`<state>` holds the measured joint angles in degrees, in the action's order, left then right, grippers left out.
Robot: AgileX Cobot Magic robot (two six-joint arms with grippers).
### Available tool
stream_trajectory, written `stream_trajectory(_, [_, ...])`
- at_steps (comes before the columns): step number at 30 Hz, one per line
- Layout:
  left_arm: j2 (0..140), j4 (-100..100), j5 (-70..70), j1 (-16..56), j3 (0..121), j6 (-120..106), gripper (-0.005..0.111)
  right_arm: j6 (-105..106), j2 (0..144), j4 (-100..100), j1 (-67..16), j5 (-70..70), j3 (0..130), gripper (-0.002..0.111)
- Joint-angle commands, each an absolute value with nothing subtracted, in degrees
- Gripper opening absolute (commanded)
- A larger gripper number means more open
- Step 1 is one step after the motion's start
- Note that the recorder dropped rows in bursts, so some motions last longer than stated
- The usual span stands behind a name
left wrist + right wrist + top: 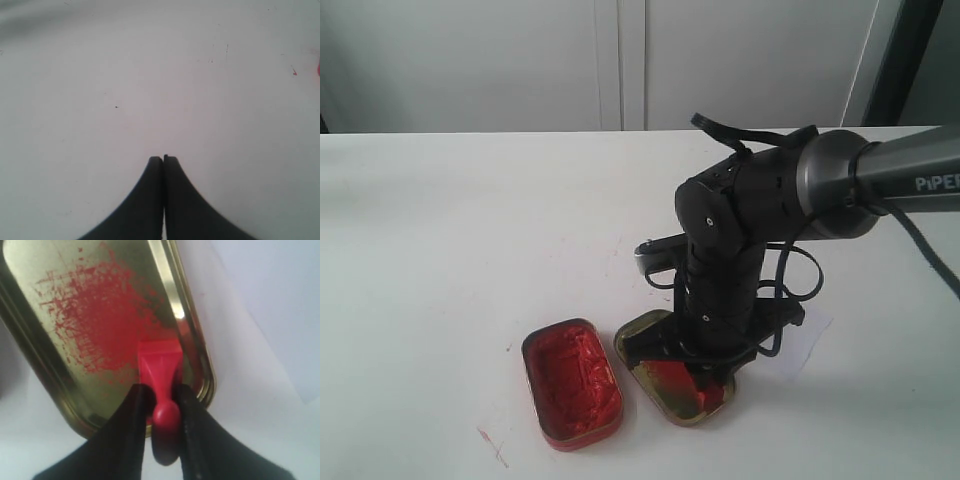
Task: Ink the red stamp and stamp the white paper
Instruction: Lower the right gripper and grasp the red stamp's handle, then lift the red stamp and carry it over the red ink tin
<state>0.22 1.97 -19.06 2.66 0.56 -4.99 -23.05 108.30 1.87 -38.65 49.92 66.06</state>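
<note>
Left gripper (163, 159): fingers pressed flat together with no gap, holding nothing, above bare table
Table (440, 250): white top with a few small red marks, one thin streak (492, 445) near the front edge on the left of the ink tin
Ink tin (570, 383): open rounded-rectangle tin full of rough red paste, lying left of the gold lid and just beside it, the two nearly touching at their far corners
Gold lid (35, 275): lies inside-up on the table, with a wide red smear (95, 320) across its floor; in the exterior view the right arm covers much of it
Red stamp (160, 370): stands in the gold lid, its square base down on the lid floor at the edge of the smear and close to the lid's rim, its knob pointing up between the fingers
Right gripper (161, 390): narrow, its two black fingers (127, 430) closed against either side of the stamp's knob with no gap showing
Right arm (750, 220): reaches in from the right and bends straight down over the lid
White paper (802, 345): flat on the table on the right of the lid, partly hidden by the gripper; whether the lid's edge rests on it I cannot tell
</note>
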Motion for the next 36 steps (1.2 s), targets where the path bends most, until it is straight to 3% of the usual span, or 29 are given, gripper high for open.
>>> stream_trajectory(1, [0.00, 2.11, -19.11, 2.95, 0.00, -4.90, 0.000, -23.18, 107.26, 2.21, -38.65, 50.17, 66.18, 0.000])
stream_trajectory(14, [0.00, 2.11, -19.11, 2.95, 0.00, -4.90, 0.000, -22.62, 101.69, 2.46, -38.87, 50.97, 67.22, 0.000])
stream_trajectory(36, [0.00, 2.11, -19.11, 2.95, 0.00, -4.90, 0.000, -18.18, 108.74, 2.09, -48.71, 63.26, 87.20, 0.000])
